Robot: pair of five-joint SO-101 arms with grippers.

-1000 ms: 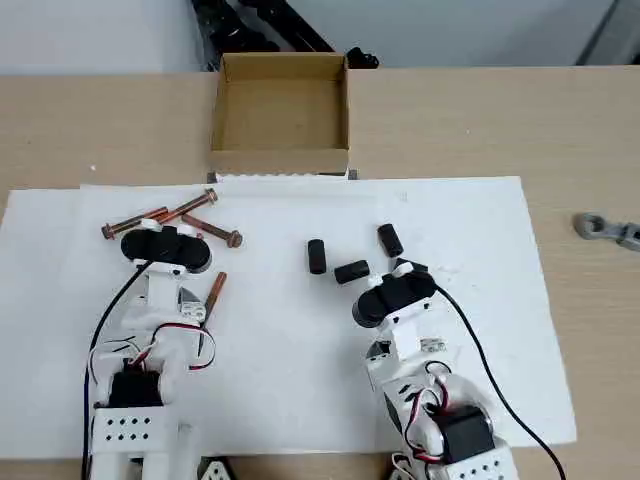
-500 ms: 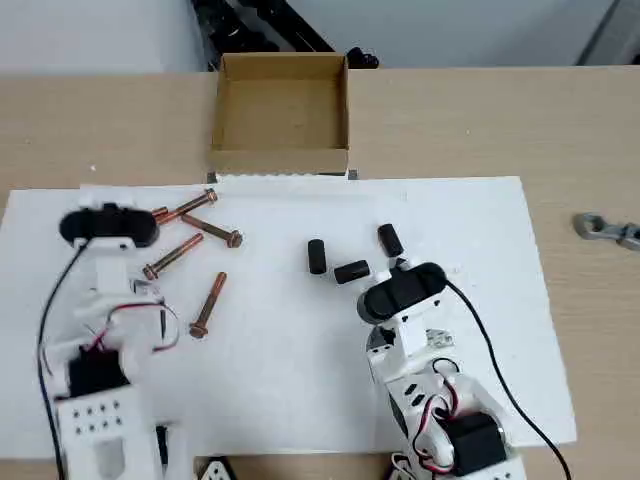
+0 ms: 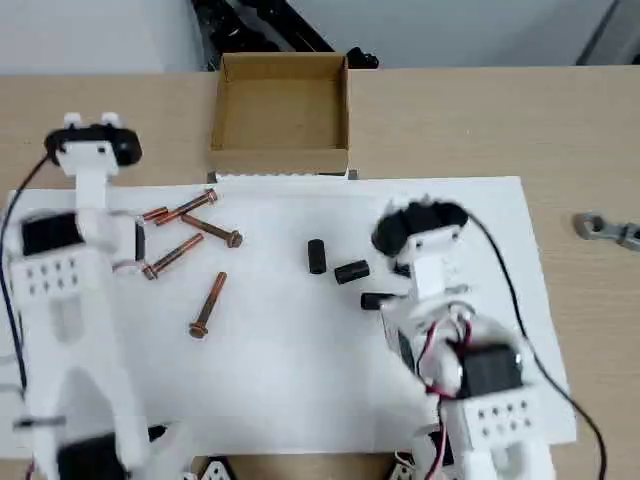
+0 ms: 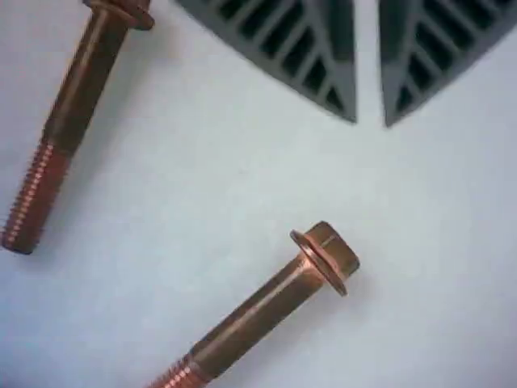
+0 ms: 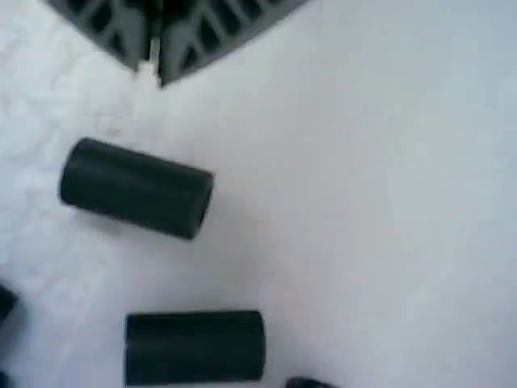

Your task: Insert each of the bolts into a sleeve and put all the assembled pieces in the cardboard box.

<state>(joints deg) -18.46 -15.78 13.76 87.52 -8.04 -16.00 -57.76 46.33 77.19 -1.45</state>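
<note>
The left gripper [image 4: 369,118] hangs over the white sheet [image 4: 202,186], fingertips a narrow gap apart, nothing between them. One copper bolt [image 4: 266,311] lies near the tips with its flanged head toward them, not touching. A second bolt [image 4: 71,121] lies farther off, apart from the first.

The right gripper [image 5: 153,71] has its fingers pressed together and empty, also above the sheet. A black sleeve [image 5: 136,187] lies on its side just beside the tips, apart from them. A second sleeve [image 5: 194,346] lies beyond it; the two do not touch.

High view: four bolts [image 3: 208,304] lie loose on the sheet's left half, none in a sleeve. A short copper end beside the left arm [image 3: 90,150] is probably a fifth, partly hidden. Three sleeves [image 3: 317,256] lie near mid-sheet, close to the right arm [image 3: 420,225]. The cardboard box [image 3: 280,160] stands open on the table [image 3: 500,120], just past the sheet's far edge, its brown floor showing. A metal tool [image 3: 600,228] lies on the bare table, right of the sheet.
</note>
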